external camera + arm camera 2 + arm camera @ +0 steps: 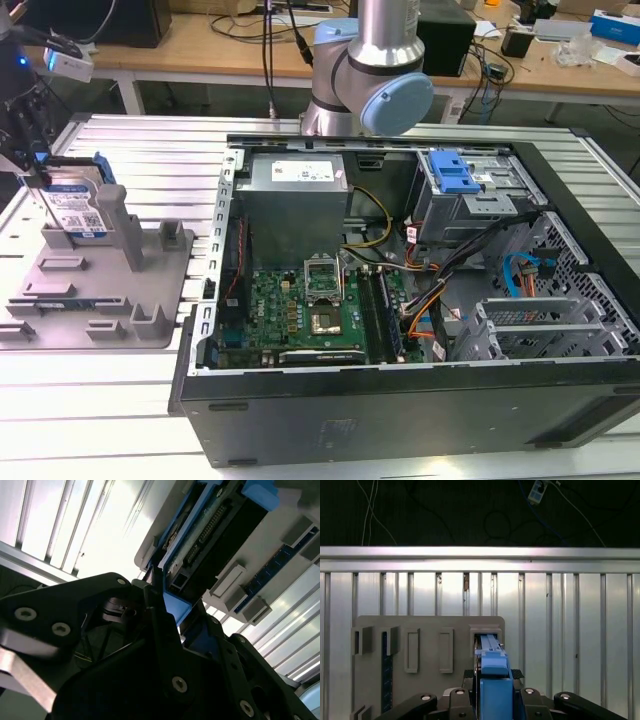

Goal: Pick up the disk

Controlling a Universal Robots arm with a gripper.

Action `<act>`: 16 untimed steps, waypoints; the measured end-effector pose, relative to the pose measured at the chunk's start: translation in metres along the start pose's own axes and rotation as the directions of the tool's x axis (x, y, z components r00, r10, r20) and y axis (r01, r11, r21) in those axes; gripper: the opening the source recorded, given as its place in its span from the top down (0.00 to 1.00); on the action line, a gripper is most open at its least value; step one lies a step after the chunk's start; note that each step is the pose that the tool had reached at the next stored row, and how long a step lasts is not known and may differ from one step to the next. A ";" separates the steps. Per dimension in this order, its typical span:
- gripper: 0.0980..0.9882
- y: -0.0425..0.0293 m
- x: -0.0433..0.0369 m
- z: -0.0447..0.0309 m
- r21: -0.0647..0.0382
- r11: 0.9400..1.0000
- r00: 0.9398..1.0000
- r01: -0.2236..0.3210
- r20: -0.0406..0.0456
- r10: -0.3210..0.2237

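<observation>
Your gripper point(40, 178) sits at the exterior view's left, over the grey fixture point(150, 300), fingers closed on the disk point(78, 205) from above. Disk stands on edge w/ its lower part down between the fixture posts point(115, 222). In the first wrist view the blue side rail point(495, 677) runs straight out btwn the fingers point(457, 700). Risk, my guess: tilt the pull and the rail edge snags a post, disk twists or slips out of the pinch.

Slotted alu table point(130, 400) under everything, strong glare on the ribs. Wooden benches point(200, 50) along the back w/ cables point(268, 40), black boxes point(445, 40), misc clutter. Past table edge in first wrist view: dark floor point(445, 515), loose cables.
</observation>
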State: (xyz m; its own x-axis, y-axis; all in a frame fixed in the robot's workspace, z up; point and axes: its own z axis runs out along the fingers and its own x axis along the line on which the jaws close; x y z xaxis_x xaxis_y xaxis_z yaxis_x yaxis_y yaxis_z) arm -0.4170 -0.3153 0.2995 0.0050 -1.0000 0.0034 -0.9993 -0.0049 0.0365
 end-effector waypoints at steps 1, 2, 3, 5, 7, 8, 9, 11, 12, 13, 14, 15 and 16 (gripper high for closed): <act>0.70 0.0000 0.0000 -0.0001 0.000 1.000 1.000 0.000 0.000 0.000; 0.70 0.0000 0.0000 -0.0005 0.000 1.000 1.000 0.000 0.000 0.000; 0.70 0.0000 0.0000 -0.0015 0.001 1.000 1.000 0.000 0.000 0.000; 0.70 0.0003 0.0000 -0.0077 0.000 1.000 1.000 0.000 0.000 0.000; 0.70 0.0006 0.0000 -0.0175 0.000 1.000 1.000 0.000 0.000 0.000; 0.70 0.0008 0.0001 -0.0224 0.000 1.000 1.000 0.000 0.000 0.000; 0.70 0.0010 0.0001 -0.0277 0.000 1.000 1.000 0.000 0.000 0.000; 0.70 0.0014 0.0001 -0.0381 0.000 1.000 1.000 0.000 0.000 0.000; 0.70 0.0016 0.0001 -0.0442 0.000 1.000 1.000 0.000 0.000 0.000; 0.70 0.0018 0.0002 -0.0490 0.000 1.000 1.000 0.000 0.000 0.000; 0.70 0.0020 0.0002 -0.0540 0.000 1.000 1.000 0.000 0.000 0.000; 0.70 0.0021 0.0002 -0.0589 0.000 1.000 1.000 0.000 0.000 0.000; 0.70 0.0023 0.0002 -0.0641 0.000 1.000 1.000 0.000 0.000 0.000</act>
State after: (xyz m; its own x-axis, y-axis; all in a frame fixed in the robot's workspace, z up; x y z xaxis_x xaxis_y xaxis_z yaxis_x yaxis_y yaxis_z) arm -0.4170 -0.3153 0.3636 0.0050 -1.0000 0.0033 -0.9993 -0.0049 0.0364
